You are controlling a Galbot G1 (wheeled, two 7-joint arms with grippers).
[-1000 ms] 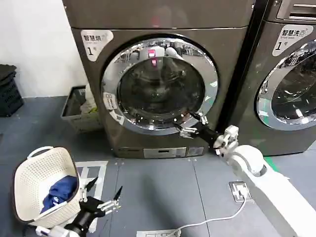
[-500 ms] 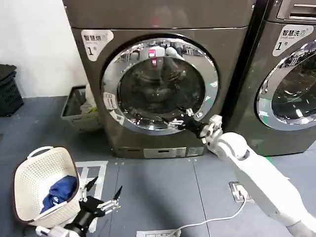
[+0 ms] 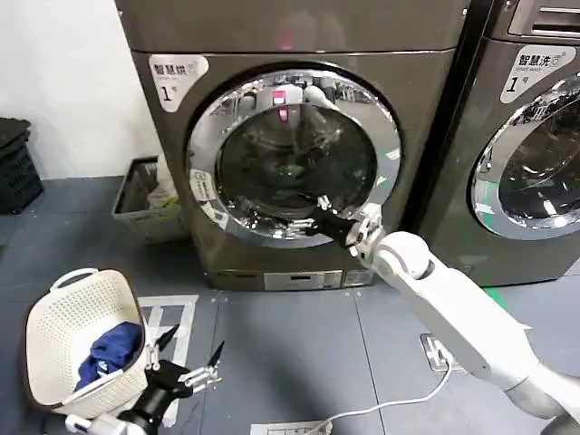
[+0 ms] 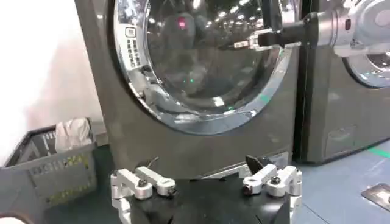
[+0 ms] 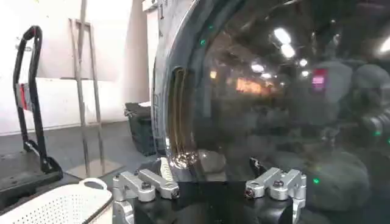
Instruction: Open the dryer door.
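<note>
I have the right pincer [image 3: 324, 218] spread open and holding nothing, at the lower right of the dryer door [image 3: 294, 154] in mid-frame — against the glass by the chrome ring. The door looks fully shut, so gripping and pulling remain. The left pincer [image 3: 186, 372] waits open, bottom left, beside the laundry basket [image 3: 63, 317].

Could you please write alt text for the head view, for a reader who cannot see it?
The right gripper reaches in against the lower right of the dryer door, a round glass door in a chrome ring, which looks closed. The left gripper hangs open low over the floor beside a white laundry basket holding blue cloth.
</note>
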